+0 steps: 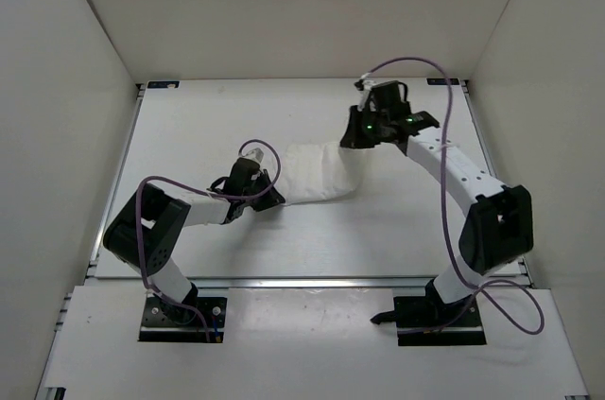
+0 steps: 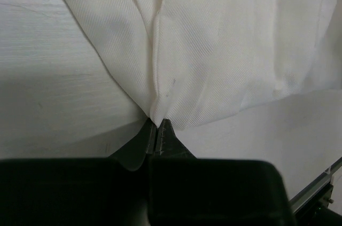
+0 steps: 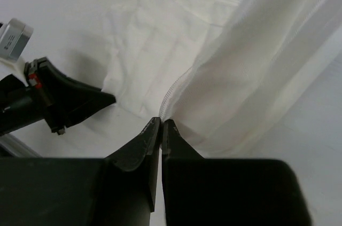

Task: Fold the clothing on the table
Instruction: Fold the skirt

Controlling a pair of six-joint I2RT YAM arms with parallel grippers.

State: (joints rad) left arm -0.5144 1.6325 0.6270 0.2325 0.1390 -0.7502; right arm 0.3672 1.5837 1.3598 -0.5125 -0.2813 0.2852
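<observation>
White walls box in the pale worktop [image 1: 189, 135], and the clothing [image 1: 317, 173] lies stretched near its middle. At the cloth's 8 o'clock end the left hand [image 1: 263, 190] is clamped tight on a corner, the fabric fanning out from its tips toward 12 o'clock. At the 2 o'clock end the right hand [image 1: 357, 138] pinches a stitched edge, cloth draping away toward 1 o'clock.

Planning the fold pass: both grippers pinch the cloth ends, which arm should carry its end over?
Right, probably. The right gripper holds its edge of the clothing raised, fabric draping down; the left gripper pins its corner low by the table.
</observation>
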